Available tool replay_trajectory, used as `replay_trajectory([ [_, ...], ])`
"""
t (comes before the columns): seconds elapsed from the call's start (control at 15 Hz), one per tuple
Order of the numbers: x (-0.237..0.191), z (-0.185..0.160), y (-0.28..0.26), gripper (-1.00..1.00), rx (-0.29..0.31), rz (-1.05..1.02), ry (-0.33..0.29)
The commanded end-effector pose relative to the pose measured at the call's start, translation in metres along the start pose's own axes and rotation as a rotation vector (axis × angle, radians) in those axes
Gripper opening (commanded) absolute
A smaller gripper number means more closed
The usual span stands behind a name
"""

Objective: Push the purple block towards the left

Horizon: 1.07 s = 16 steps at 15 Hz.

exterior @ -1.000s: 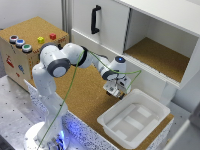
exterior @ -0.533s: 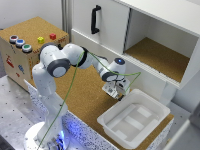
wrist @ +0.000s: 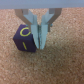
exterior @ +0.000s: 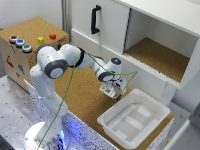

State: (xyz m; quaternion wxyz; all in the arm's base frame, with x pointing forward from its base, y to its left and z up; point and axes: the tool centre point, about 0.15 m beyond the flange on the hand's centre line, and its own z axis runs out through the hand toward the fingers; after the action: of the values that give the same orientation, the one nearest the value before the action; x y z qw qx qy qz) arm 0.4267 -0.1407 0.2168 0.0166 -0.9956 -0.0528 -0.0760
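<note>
In the wrist view, the end effector point(wrist: 41, 36) has its two pale fingers drawn close together, almost meeting at the tips and gripping nothing. The purple block point(wrist: 25, 40) sits flat on the cork bench point(wrist: 60, 65), pressed against the side of the nearer finger point(wrist: 38, 34), at about nine o'clock from the fingertips. Its yellow markings face up and forward. That looks like the contact a sideways push needs, so the approach seems finished and the push itself is either just under way or about to start.

In the exterior view, farther out, the end effector point(exterior: 112, 89) hangs low over the cork, with the white tray point(exterior: 134, 120) close by at about four o'clock. The block is hidden under the wrist here. The open cork toward nine o'clock suggests that most of the travel remains.
</note>
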Motion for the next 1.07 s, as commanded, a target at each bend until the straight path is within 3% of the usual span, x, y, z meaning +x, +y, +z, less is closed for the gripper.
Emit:
replay_trajectory([
  [0.0,0.011,0.014,-0.014,-1.00,-0.036,-0.006,0.102],
  [0.2,0.016,0.026,-0.027,-1.00,-0.027,-0.055,0.086],
  [0.47,0.023,0.019,-0.061,-1.00,0.050,-0.114,0.067],
  [1.0,0.009,0.014,-0.128,-1.00,0.141,-0.208,-0.017],
])
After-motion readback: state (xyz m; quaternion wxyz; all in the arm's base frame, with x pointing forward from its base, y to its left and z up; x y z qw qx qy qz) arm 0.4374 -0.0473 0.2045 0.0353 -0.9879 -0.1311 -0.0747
